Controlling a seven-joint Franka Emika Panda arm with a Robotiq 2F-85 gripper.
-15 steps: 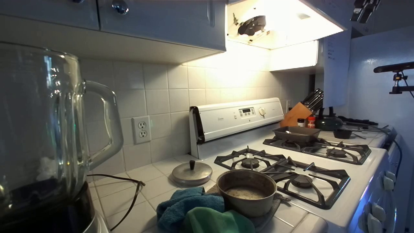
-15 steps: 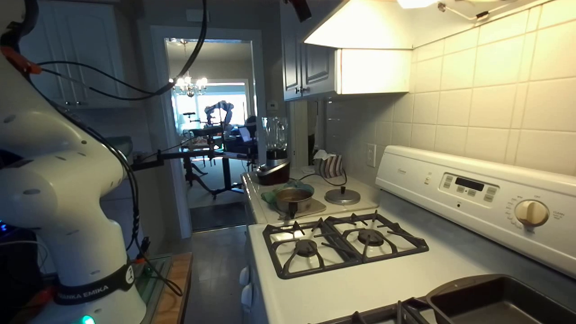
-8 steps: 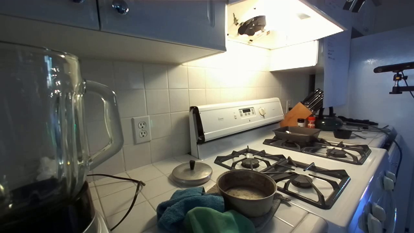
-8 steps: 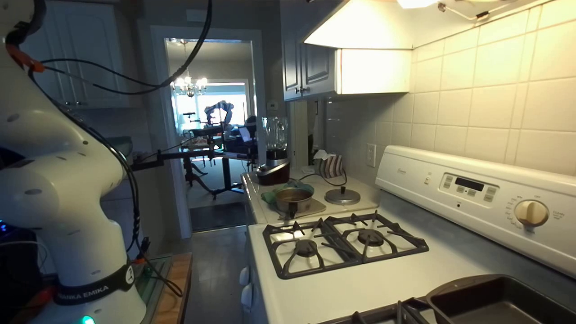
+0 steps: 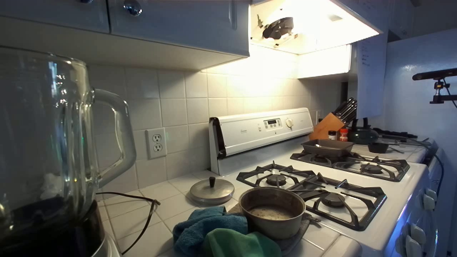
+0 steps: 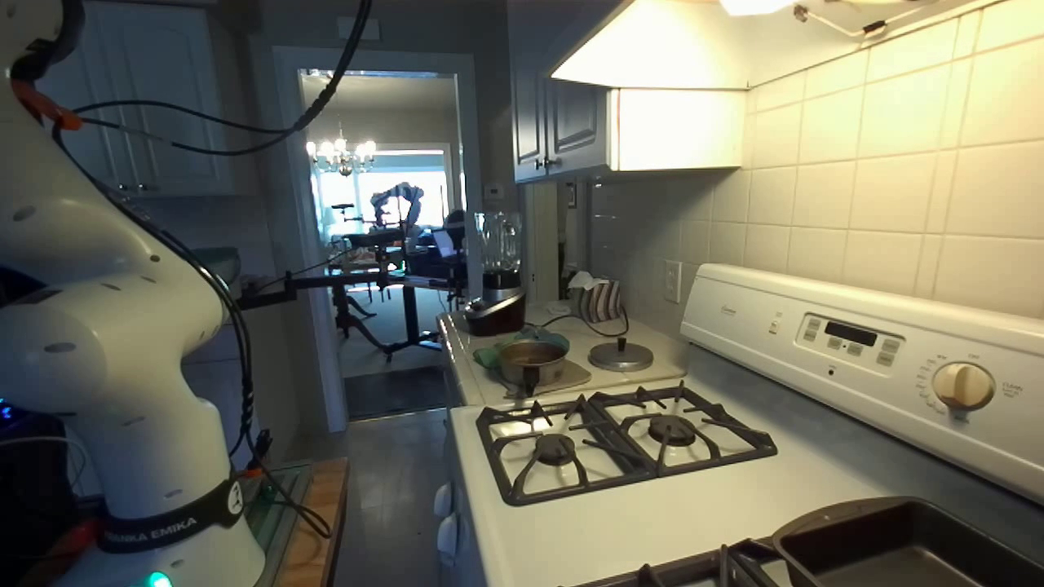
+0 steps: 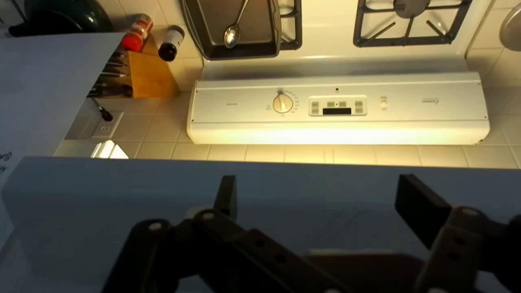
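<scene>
- A dark rectangular baking pan (image 7: 260, 32) sits on the stove with a shiny metal spoon (image 7: 232, 36) lying in it.
- A round, deep saucepan (image 5: 282, 226) shows a stained bottom; it rests on a flat mat (image 6: 577, 375) on the tiled counter (image 5: 178, 200).
- A wooden knife block (image 5: 325, 126) holds several dark-handled knives (image 5: 348, 110), with a red-capped bottle (image 5: 343, 135) near it.
- A striped box (image 6: 599, 302) has white tissue (image 6: 586, 280) poking from its top.
- The range hood (image 7: 134, 179) is mounted above the stove and fills much of the lower wrist view: a smooth, blue-grey front with a straight edge. In an exterior view its underside glows warm white around a dark fitting.
- The gripper (image 7: 321, 199) is at the hood's front, its black fingers spread wide with nothing between them; whether they touch the panel I cannot tell.
- The stove (image 6: 612, 522) is glossy white, its grate (image 7: 401, 42) black and angular.
- Beside the saucepan lie a fluffy blue towel (image 5: 210, 223) and a smoother green cloth (image 5: 239, 244).
- The blender jar (image 5: 43, 125) is clear glass with a thick handle.
</scene>
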